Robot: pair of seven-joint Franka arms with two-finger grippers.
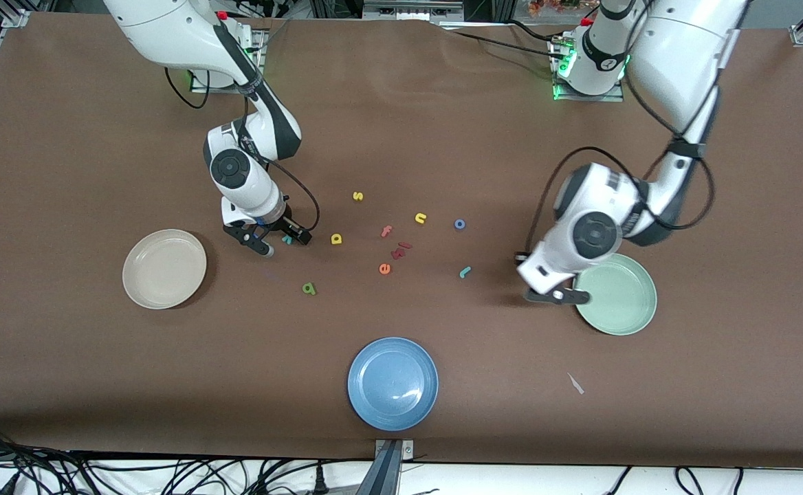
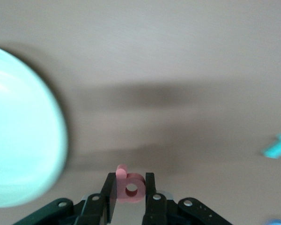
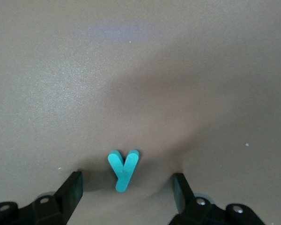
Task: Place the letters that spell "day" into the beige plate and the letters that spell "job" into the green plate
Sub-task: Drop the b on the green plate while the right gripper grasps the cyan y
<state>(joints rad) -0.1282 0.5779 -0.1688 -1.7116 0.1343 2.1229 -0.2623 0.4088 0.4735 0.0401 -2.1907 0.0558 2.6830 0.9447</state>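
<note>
Left claw [image 2: 130, 188] clamped on salmon b [image 2: 129, 185], beside green plate [image 1: 623, 302] near left-arm end of surface, ready for drop. Right claw [image 3: 126, 191] spread, straddling teal y [image 3: 123, 169] for pickup, near beige plate [image 1: 164, 268].

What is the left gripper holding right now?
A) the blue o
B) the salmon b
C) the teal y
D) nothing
B: the left wrist view shows the salmon b pinched between the left gripper fingers, beside the green plate; the teal y lies on the table between the open right gripper fingers.
</note>
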